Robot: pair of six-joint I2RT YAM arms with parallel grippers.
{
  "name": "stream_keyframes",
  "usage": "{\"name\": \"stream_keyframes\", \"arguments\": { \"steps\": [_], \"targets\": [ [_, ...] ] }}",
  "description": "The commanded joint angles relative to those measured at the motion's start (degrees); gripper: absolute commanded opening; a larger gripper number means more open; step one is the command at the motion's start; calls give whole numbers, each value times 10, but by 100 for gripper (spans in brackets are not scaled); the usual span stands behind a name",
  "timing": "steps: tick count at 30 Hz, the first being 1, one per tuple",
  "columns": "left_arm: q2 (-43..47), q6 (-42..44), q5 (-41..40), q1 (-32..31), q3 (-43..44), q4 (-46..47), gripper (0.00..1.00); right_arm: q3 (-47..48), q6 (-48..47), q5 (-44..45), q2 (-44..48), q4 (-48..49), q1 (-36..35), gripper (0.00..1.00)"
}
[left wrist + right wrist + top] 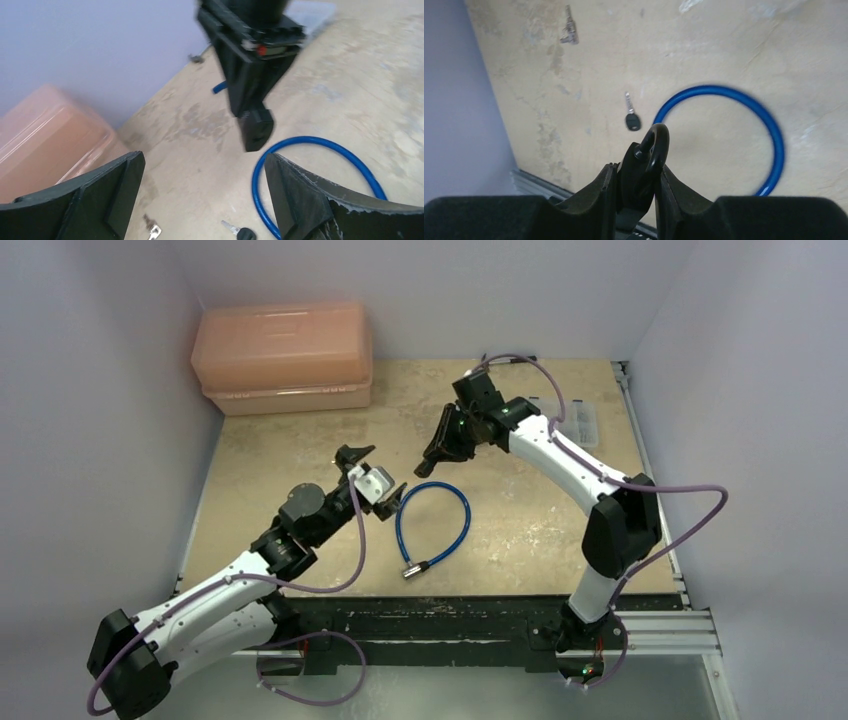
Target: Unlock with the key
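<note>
**Matt black, glossy blue, worn beige**

The table (pixel 540 530) is a beige, mottled board, matt and stained. The key (pixel 630 118) pairs a black plastic-looking head with a bare silvery metal blade. The cable (pixel 716 90) wears a smooth, glossy blue coating; the cable end (pixel 410 567) is bright metal. The padlock (pixel 647 159) looks black, with a slight sheen on its shackle. The left gripper (pixel 202 160) has matt black fingers (pixel 320 200), 1 of them scuffed whitish along its edge. The box (pixel 283 355) is translucent orange plastic. The arm shells (pixel 560 455) are glossy white.
</note>
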State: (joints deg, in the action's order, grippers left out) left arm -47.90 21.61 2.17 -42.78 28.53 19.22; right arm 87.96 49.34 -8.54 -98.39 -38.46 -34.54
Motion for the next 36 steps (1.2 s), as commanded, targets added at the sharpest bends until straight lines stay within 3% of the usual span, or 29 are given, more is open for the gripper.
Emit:
{"name": "stream_keyframes", "arguments": {
  "steps": [1, 6, 13, 23, 30, 34, 36],
  "targets": [
    [-9, -102, -186, 1, 69, -15, 99, 50, -94, -14, -14, -31, 15, 0],
    [-60, -137, -244, 6, 138, -98, 99, 94, -174, -28, -69, -70, 16, 0],
    [-101, -186, -220, 46, 175, -128, 93, 132, -232, -92, -134, -91, 18, 0],
    [-131, -337, -134, 78, 239, -174, 91, -69, -177, -222, 15, 241, 19, 0],
    [-119, -536, 32, 118, 237, -160, 89, -286, -40, -287, 163, 611, 22, 0],
    [-106, -612, 113, 125, 231, -123, 89, -363, 51, -314, 210, 822, 23, 0],
    [-106, -631, 138, 126, 238, -124, 88, -380, 86, -326, 221, 881, 25, 0]
  ]
}}
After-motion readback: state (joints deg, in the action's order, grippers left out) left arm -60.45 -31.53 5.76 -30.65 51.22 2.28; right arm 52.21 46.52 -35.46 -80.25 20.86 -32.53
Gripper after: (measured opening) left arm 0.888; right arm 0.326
